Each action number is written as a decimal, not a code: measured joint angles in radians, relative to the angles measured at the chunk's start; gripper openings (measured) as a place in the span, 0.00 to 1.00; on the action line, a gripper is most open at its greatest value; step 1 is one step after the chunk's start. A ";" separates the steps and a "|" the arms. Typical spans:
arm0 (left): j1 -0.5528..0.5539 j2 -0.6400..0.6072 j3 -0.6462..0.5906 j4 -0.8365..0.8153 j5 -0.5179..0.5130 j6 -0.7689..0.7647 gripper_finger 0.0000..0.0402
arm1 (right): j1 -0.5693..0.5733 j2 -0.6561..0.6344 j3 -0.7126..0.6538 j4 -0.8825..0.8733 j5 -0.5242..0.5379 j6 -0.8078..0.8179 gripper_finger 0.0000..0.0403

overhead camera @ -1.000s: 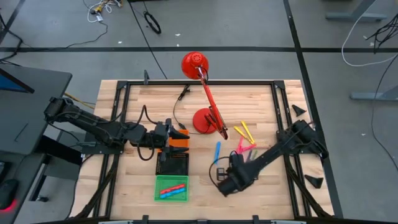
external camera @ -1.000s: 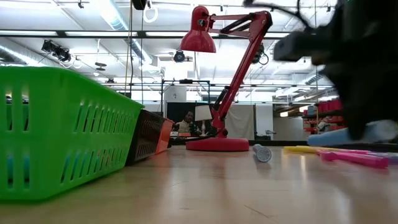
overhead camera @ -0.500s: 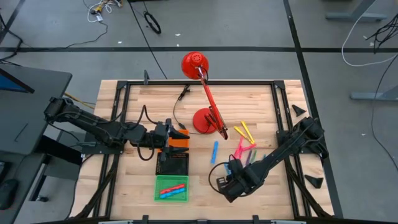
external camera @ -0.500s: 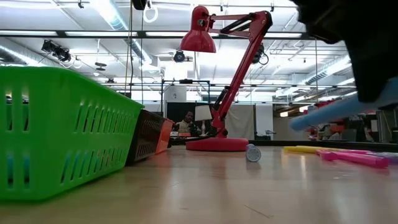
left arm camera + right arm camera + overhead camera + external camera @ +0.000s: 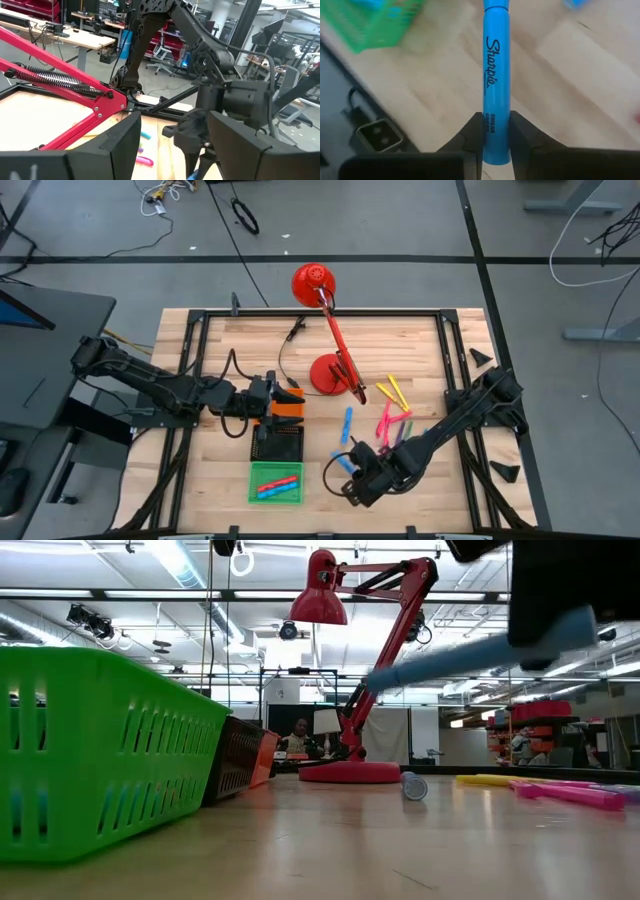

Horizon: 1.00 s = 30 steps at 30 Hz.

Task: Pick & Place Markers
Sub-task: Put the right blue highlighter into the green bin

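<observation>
My right gripper [image 5: 354, 472] hangs over the table's near middle, shut on a blue marker [image 5: 496, 70], which shows in the low view as a long blue stick [image 5: 450, 657] in the air. Another blue marker [image 5: 347, 422] lies loose on the wood. Pink [image 5: 384, 417], yellow [image 5: 396, 390] and green markers [image 5: 401, 430] lie in a heap to its right. The green tray [image 5: 275, 483] near the front edge holds blue and red markers. My left gripper [image 5: 288, 397] waits open above the orange tray [image 5: 288, 410]. My right gripper pinches the blue marker between its two fingers [image 5: 522, 131], near one end of the barrel [image 5: 496, 122]. The fingers slant steeply down from above and lie across the marker. The marker is lifted clear of the table, and its long free end [image 5: 378, 677] sticks out a little lower.
A red desk lamp [image 5: 330, 370] stands at the table's far middle, its arm leaning over the wood. A black tray [image 5: 277, 442] sits between the orange and green trays. Dark frame rails [image 5: 455, 370] run along the table's sides. Bare wood lies between the green tray and my right gripper.
My right gripper has risen and gone toward the table's near edge and the green tray, rolling its wrist. The blue marker it holds has come up off the table and swung round, so that its free end now sticks out to the left in the low view.
</observation>
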 joint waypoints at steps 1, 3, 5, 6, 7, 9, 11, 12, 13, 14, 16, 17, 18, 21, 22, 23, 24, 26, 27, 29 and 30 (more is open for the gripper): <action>0.000 0.000 0.000 0.003 0.000 0.000 0.59 | 0.000 -0.009 0.000 0.006 0.005 -0.038 0.14; 0.000 0.000 0.000 0.006 0.000 0.000 0.59 | -0.002 -0.029 0.000 0.021 0.010 -0.107 0.14; 0.000 0.000 0.000 0.019 0.000 0.000 0.59 | -0.002 -0.051 0.000 0.045 0.011 -0.209 0.14; 0.000 0.000 0.000 0.030 0.000 0.003 0.59 | -0.002 -0.063 0.000 0.066 0.011 -0.270 0.14; 0.000 0.000 0.000 0.038 0.000 0.006 0.59 | -0.002 -0.078 0.000 0.087 0.010 -0.327 0.14; 0.000 0.000 0.000 0.048 0.000 0.007 0.59 | -0.002 -0.108 0.000 0.121 0.011 -0.425 0.14; 0.001 0.000 0.000 0.055 0.000 0.007 0.59 | -0.003 -0.136 0.001 0.159 0.011 -0.514 0.14; 0.001 0.000 0.000 0.060 0.000 0.007 0.59 | -0.003 -0.151 0.001 0.174 0.011 -0.559 0.14; 0.001 0.000 0.000 0.068 0.000 0.007 0.59 | -0.005 -0.166 0.001 0.193 0.011 -0.600 0.14; 0.001 0.000 0.000 0.074 0.000 0.008 0.59 | -0.007 -0.182 0.001 0.218 0.017 -0.636 0.14; 0.001 0.000 0.000 0.088 0.000 0.015 0.59 | -0.012 -0.209 0.002 0.257 0.049 -0.687 0.14; 0.001 0.000 0.000 0.093 0.000 0.016 0.59 | -0.016 -0.221 0.002 0.282 0.066 -0.709 0.14; 0.001 0.000 0.000 0.097 -0.001 0.016 0.59 | -0.019 -0.233 0.002 0.312 0.081 -0.735 0.14; 0.002 0.000 0.000 0.099 -0.022 0.018 0.59 | -0.033 -0.267 0.002 0.411 0.128 -0.809 0.14; 0.002 0.000 0.000 0.099 -0.025 0.018 0.59 | -0.039 -0.276 0.002 0.444 0.146 -0.831 0.14; 0.002 0.000 0.000 0.099 -0.027 0.018 0.59 | -0.044 -0.284 0.002 0.474 0.169 -0.851 0.14; 0.002 0.000 0.000 0.099 -0.028 0.018 0.59 | -0.051 -0.289 0.002 0.507 0.187 -0.871 0.14; 0.002 0.000 0.000 0.099 -0.033 0.018 0.59 | -0.063 -0.296 0.002 0.562 0.223 -0.914 0.14; 0.002 0.000 0.000 0.099 -0.035 0.018 0.59 | -0.069 -0.297 0.002 0.590 0.243 -0.935 0.14; 0.002 0.000 0.000 0.099 -0.036 0.018 0.59 | -0.085 -0.298 0.002 0.636 0.279 -0.970 0.14; 0.002 0.000 0.000 0.101 -0.037 0.018 0.59 | -0.093 -0.298 0.002 0.656 0.297 -0.984 0.14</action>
